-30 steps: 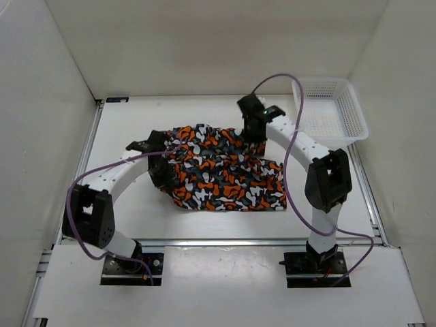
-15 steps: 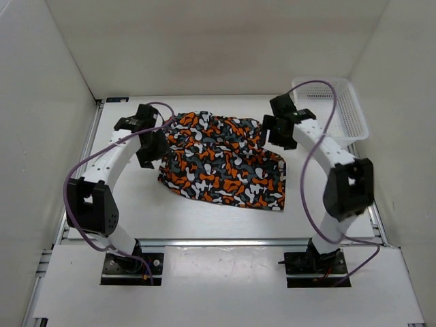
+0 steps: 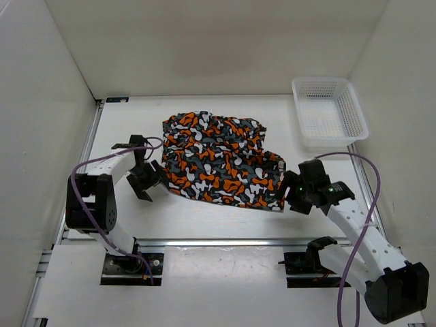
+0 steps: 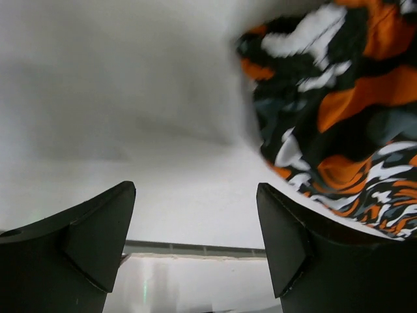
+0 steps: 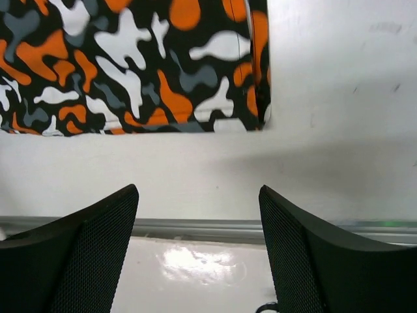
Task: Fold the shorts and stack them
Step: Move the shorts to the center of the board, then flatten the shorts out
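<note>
Orange camouflage shorts (image 3: 218, 160) run past both wrist views' edges; left tool (image 4: 195, 192) and right tool (image 5: 199, 195) spread, empty.

Shorts (image 3: 221, 160) — orange, white, grey, black camouflage, white mesh basket (image 3: 330, 116)

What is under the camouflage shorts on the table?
The shorts lie on the white table, which shows all around them. The left gripper and the right gripper stand beside the cloth, not under it. Whether anything else lies beneath is hidden by the fabric.
</note>
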